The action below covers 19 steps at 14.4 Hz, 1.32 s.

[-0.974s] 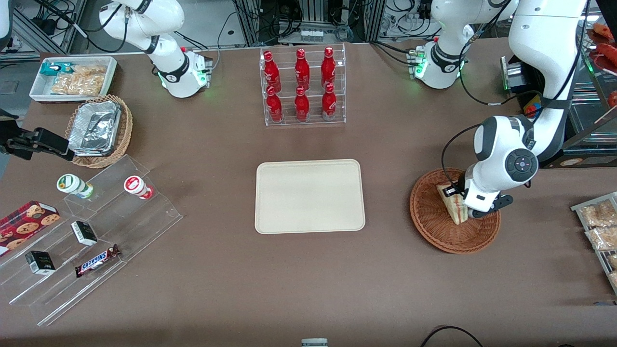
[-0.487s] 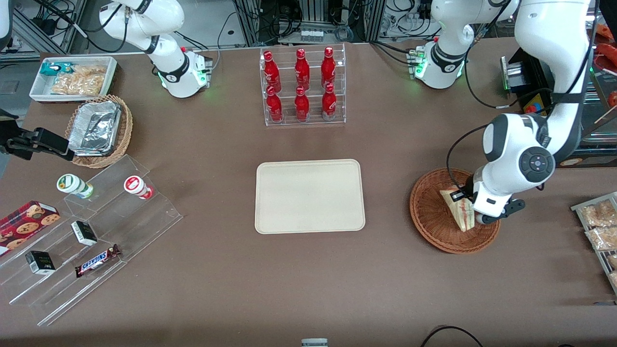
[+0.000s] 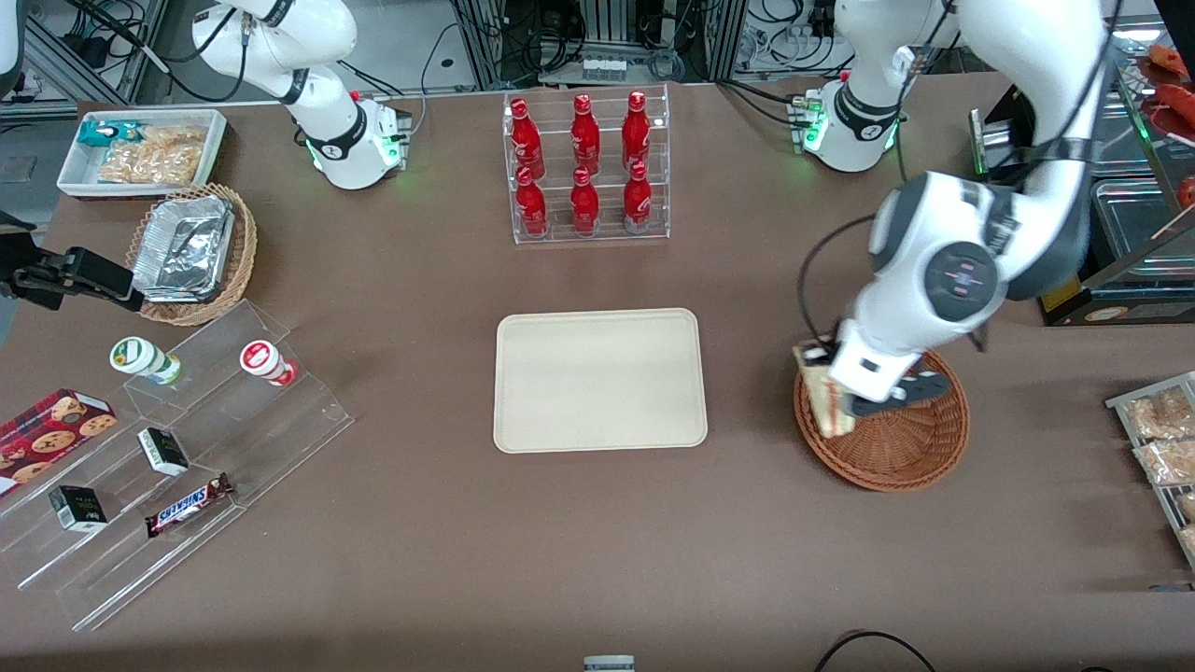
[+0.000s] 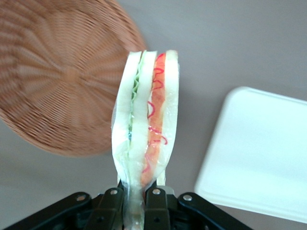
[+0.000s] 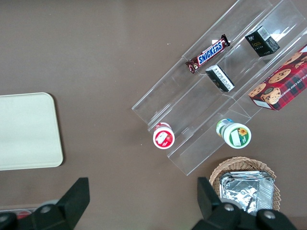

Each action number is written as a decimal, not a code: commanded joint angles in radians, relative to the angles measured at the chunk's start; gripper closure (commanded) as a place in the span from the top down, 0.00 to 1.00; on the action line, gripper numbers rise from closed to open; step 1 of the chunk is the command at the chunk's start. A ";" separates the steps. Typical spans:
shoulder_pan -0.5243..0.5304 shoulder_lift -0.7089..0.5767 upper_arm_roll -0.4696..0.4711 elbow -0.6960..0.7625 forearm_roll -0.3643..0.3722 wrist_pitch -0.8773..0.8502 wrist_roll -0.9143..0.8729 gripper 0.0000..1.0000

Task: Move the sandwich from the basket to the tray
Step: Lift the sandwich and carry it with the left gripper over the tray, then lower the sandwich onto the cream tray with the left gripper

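Note:
My left gripper is shut on the sandwich, a clear-wrapped white wedge with a red and green filling. It holds the sandwich in the air over the basket's rim on the tray's side. In the left wrist view the fingers pinch the sandwich at its narrow end. The reddish-brown wicker basket lies below with nothing in it. The beige tray lies at mid-table and also shows in the left wrist view.
A clear rack of red bottles stands farther from the front camera than the tray. Bagged snacks lie at the working arm's end. A clear stepped shelf, a tan basket with foil containers and a white snack bin lie toward the parked arm's end.
My gripper has lifted the sandwich out of the basket and moved it toward the tray, from the basket's middle to above its rim.

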 commanded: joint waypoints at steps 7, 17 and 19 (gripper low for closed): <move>-0.281 0.167 0.003 0.140 -0.001 0.055 -0.197 0.16; -0.394 0.408 0.008 0.334 0.051 0.120 -0.308 0.19; -0.416 0.454 0.010 0.372 0.057 0.124 -0.309 0.20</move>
